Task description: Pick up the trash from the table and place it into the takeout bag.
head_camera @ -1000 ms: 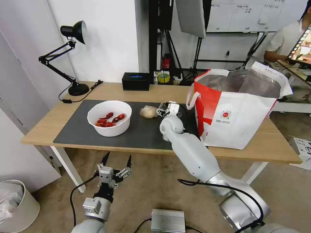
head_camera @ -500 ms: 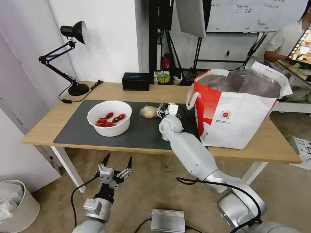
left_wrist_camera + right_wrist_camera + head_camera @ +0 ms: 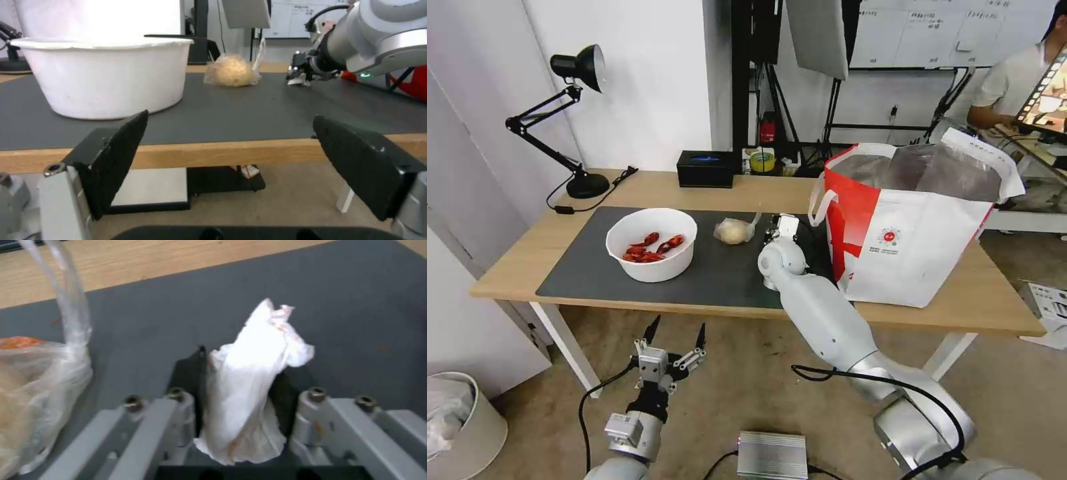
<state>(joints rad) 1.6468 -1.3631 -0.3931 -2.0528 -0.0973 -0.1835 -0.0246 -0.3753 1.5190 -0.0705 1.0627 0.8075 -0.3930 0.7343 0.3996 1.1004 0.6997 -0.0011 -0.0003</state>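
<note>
Over the dark grey mat (image 3: 714, 273) of the light-wood worktop (image 3: 647, 183), we see the right gripper (image 3: 242, 400) clamped on a crumpled white tissue (image 3: 256, 373), its two black pads pressed against the wad's sides. That grasp is plain from the right wrist camera; from the head camera our own arm hides most of it, and the right gripper (image 3: 780, 230) reads as a small white block between the clear bag around a beige lump (image 3: 732, 231) and the takeout bag (image 3: 914, 233). The left wrist camera, looking level across the mat, shows a scrap of white at the tip of the right gripper (image 3: 299, 73), just above the mat, with the beige lump in its clear bag (image 3: 232, 70) near it and the white bowl (image 3: 104, 75) standing closer to us.

The head view alone shows red shells (image 3: 654, 248) inside the white bowl (image 3: 652, 243), and the takeout bag standing open at the worktop's right end, foil lining exposed.

The left gripper (image 3: 675, 331) hangs below the worktop's front edge, black fingers (image 3: 118, 156) spread wide.

Compared with one second ago, the right gripper has drawn away from the beige lump toward the takeout bag; the lump and bowl lie where they were.
</note>
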